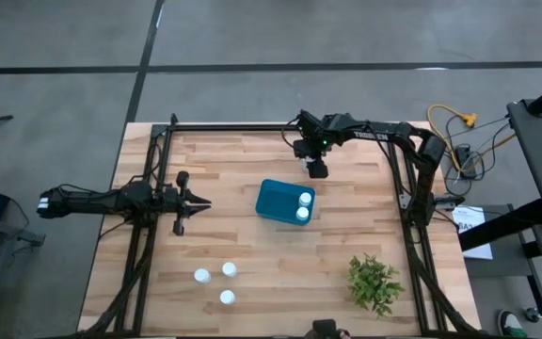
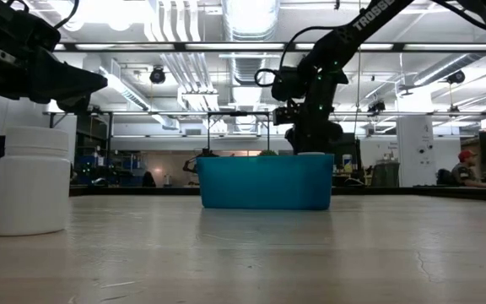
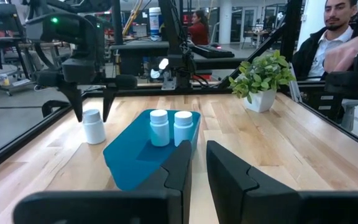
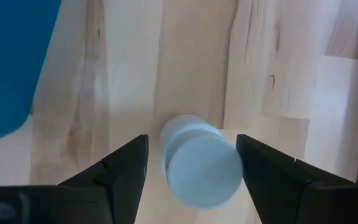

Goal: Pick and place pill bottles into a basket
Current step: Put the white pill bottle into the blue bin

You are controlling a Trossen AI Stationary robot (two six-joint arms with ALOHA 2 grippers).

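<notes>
High view, left to right: my left claw (image 1: 199,203) waits closed; three pill bottles (image 1: 228,270) stand near-left on the surface (image 1: 252,273); the basket (image 1: 276,200) holds two bottles (image 1: 305,199); my right claw (image 1: 317,169) straddles another bottle (image 4: 199,163), fingers spread, not touching.

Two white bottles (image 1: 304,206) upright in teal basket (image 1: 273,201)

The desk (image 1: 252,235) is pale, matt wood planks with visible grain; the basket (image 1: 276,200) and pill bottles (image 1: 215,282) look like smooth plastic.
</notes>
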